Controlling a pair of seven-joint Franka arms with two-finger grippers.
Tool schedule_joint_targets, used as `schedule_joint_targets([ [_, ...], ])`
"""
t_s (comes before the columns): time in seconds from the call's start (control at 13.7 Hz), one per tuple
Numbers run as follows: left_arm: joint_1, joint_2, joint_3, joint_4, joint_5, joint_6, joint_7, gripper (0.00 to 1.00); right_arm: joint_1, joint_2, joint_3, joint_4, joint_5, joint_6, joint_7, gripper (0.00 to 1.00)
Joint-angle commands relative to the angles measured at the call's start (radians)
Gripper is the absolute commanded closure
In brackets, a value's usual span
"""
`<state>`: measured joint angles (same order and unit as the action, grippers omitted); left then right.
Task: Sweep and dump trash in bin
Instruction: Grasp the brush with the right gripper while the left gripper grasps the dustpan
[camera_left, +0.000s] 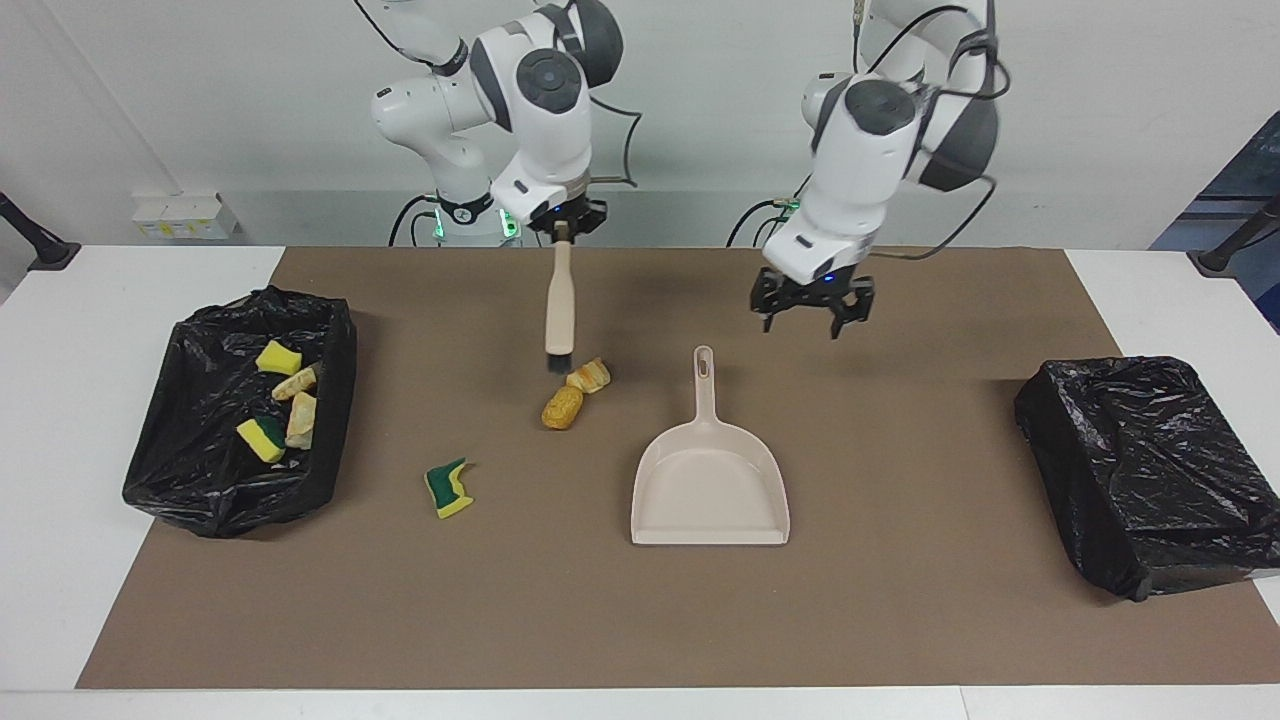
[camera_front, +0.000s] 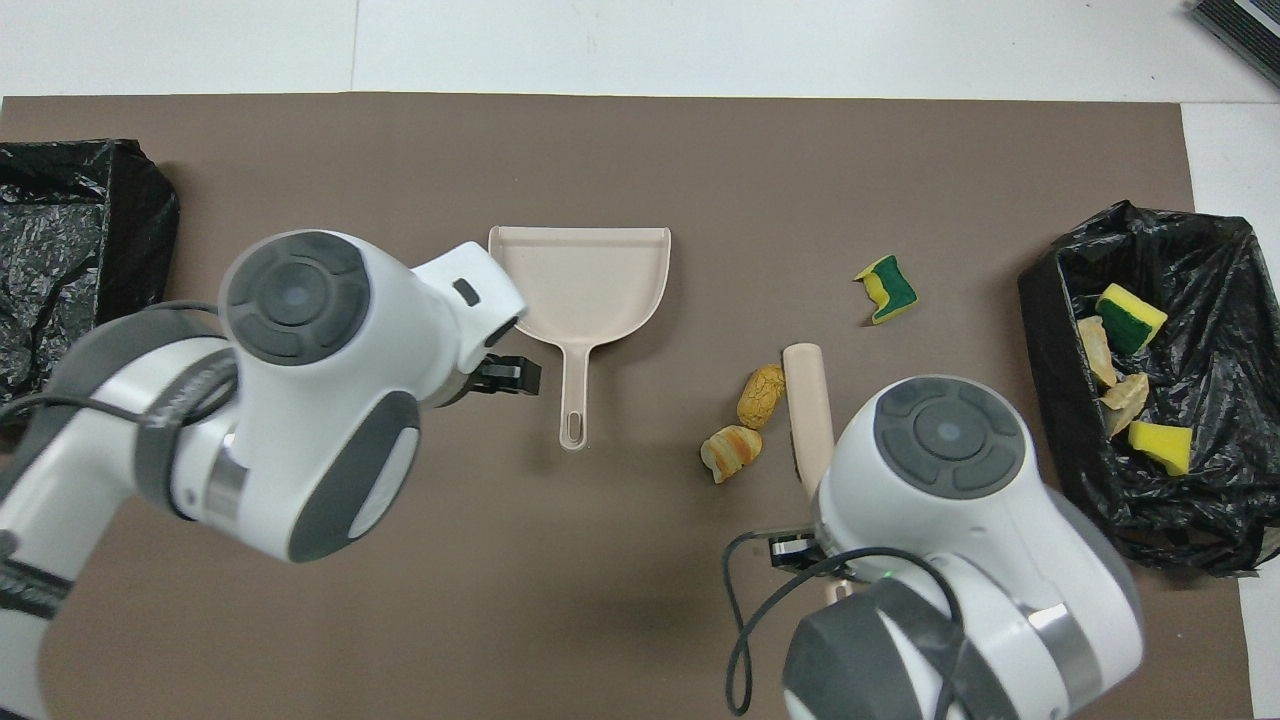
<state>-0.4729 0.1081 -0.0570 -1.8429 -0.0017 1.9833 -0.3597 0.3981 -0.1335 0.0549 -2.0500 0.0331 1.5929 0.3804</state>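
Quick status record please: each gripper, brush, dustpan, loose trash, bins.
right gripper: shut on brush handle
brush: hanging bristles-down beside the two pastry lumps
left gripper: open, empty, over the mat beside the dustpan handle
dustpan: flat on mat, empty
loose trash: two pastry lumps, one sponge scrap
bin with trash: right arm's end, four scraps inside
other bin: left arm's end, contents not visible

One camera sits high across the counter (camera_left: 60, 420) and faces the two robots, taking in their bases, the wall and the whole brown mat (camera_left: 900, 600). The other hangs high above the robots' own end and looks steeply down and forward, closer in, so the arms fill its lower half. Both share the mat, seen half a turn apart
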Motion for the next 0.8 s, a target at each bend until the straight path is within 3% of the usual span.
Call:
schedule_joint_targets([
  [0.0,-0.097,0.114,0.019,-0.001,0.008,0.130,-0.099,0.00,-0.151,0.035,0.016,0.007,-0.106,0.062,-0.246,1.00],
  [0.29,-0.121,0.177,0.019,-0.004,0.008,0.157,-0.105,0.00,-0.277,0.132,0.016,0.016,-0.274,0.218,-0.400,1.00],
  [0.44,-0.119,0.185,0.019,-0.004,0.008,0.160,-0.105,0.00,-0.298,0.228,0.017,0.068,-0.448,0.261,-0.492,1.00],
  [0.58,-0.121,0.185,0.019,-0.015,0.008,0.181,-0.123,0.10,-0.344,0.322,0.017,0.123,-0.540,0.323,-0.511,1.00],
  [0.73,-0.125,0.183,0.017,-0.042,0.008,0.204,-0.125,0.10,-0.351,0.379,0.016,0.146,-0.648,0.393,-0.502,1.00],
])
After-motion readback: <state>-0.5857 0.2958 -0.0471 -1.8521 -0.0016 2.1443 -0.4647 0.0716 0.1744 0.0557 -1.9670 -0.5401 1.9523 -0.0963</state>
